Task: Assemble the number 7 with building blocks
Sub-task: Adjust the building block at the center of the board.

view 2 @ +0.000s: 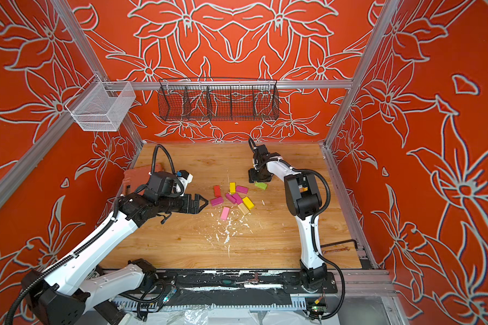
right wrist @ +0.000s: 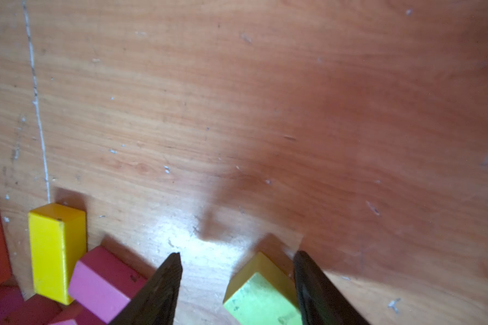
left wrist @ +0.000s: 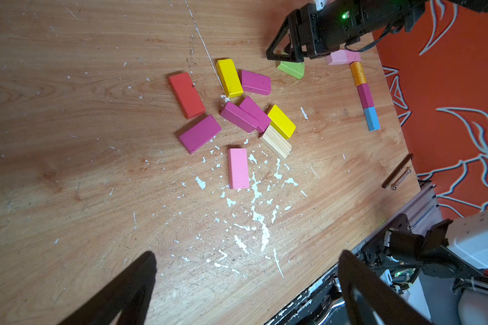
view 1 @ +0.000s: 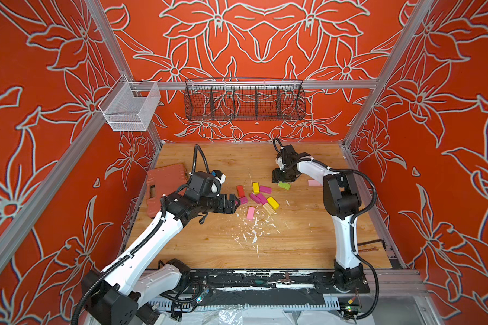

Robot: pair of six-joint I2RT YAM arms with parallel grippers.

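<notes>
A loose pile of building blocks lies mid-table: red (view 1: 240,191), yellow (view 1: 255,187), magenta (view 1: 265,189), light pink (view 1: 250,213) and bare wood (view 1: 268,208). A green block (right wrist: 261,298) lies apart, between the fingers of my right gripper (right wrist: 238,253). The gripper is open, with one finger against the block and a gap on the other side. In the left wrist view a row runs pink (left wrist: 343,56), orange (left wrist: 357,73), magenta (left wrist: 365,95), blue (left wrist: 372,118), the stem of the number 7. My left gripper (view 1: 238,201) hovers open and holds nothing, left of the pile.
A red-brown tool case (view 1: 166,188) lies at the table's left edge behind my left arm. A rusty bolt (left wrist: 400,178) and a dark rod lie near the right edge. White paint flecks mark the wood in front of the pile. Wire baskets (view 1: 244,101) hang on the back wall.
</notes>
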